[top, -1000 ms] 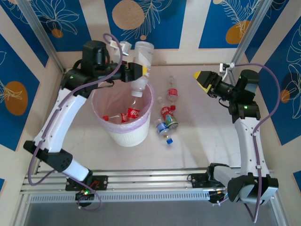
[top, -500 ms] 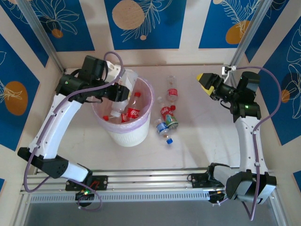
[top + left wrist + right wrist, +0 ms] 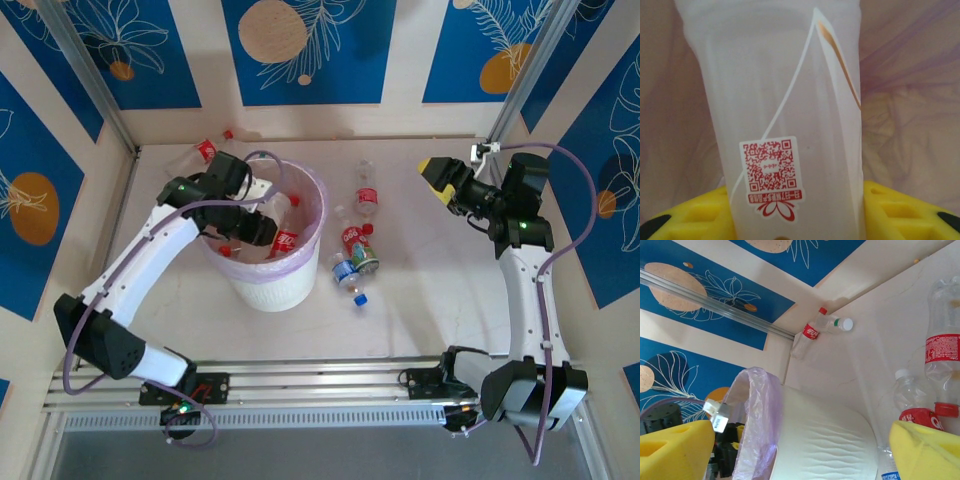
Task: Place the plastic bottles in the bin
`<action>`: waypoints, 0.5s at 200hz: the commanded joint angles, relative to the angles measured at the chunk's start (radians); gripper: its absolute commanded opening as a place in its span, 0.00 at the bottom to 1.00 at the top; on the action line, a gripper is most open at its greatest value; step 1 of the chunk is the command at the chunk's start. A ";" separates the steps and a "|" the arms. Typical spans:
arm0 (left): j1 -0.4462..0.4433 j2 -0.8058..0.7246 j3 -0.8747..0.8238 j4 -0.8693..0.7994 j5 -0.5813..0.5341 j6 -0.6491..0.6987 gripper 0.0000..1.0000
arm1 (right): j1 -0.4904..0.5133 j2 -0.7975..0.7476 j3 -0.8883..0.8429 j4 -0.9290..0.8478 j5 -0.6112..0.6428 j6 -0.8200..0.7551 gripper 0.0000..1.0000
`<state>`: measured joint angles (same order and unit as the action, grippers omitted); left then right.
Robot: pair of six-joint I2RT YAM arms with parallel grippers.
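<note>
Frosted bottle (image 3: 785, 100) (smooth) in ribbed bin (image 3: 266, 287)

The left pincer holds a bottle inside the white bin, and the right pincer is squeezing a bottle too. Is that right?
Not quite. The right pincer is open and holds nothing: the right wrist view shows its yellow fingers far apart. The left pincer does hold a bottle inside the white bin.

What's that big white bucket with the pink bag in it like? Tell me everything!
The white ribbed plastic bin stands upright on the pale table, left of centre. A see-through pinkish bag lines it, folded over the rim. Red-labelled bottles lie inside, and the left gripper reaches in, holding a cloudy bottle.
</note>
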<state>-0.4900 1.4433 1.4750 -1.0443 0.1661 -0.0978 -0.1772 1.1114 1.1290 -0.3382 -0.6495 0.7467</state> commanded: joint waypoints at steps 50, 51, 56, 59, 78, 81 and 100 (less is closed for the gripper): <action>-0.018 -0.007 -0.157 0.191 -0.029 -0.010 0.33 | 0.022 0.012 -0.039 -0.060 0.079 -0.051 0.90; -0.018 -0.007 -0.158 0.192 -0.029 -0.011 0.33 | 0.023 0.013 -0.041 -0.060 0.080 -0.052 0.90; -0.019 -0.006 -0.165 0.198 -0.025 -0.013 0.35 | 0.026 0.013 -0.045 -0.063 0.088 -0.053 0.90; -0.019 -0.005 -0.167 0.199 -0.022 -0.014 0.36 | 0.029 0.013 -0.047 -0.064 0.092 -0.055 0.90; -0.021 -0.012 -0.167 0.201 -0.017 -0.016 0.57 | 0.049 0.023 -0.056 -0.074 0.122 -0.066 0.90; -0.019 -0.015 -0.165 0.199 -0.017 -0.016 0.60 | 0.051 0.025 -0.055 -0.078 0.128 -0.070 0.90; -0.021 -0.032 -0.136 0.178 -0.019 -0.014 0.73 | 0.080 0.039 -0.049 -0.105 0.182 -0.095 0.90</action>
<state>-0.5014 1.4128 1.3415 -0.8303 0.1623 -0.1047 -0.1272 1.1355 1.0828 -0.3931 -0.5426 0.7017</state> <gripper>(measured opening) 0.670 0.902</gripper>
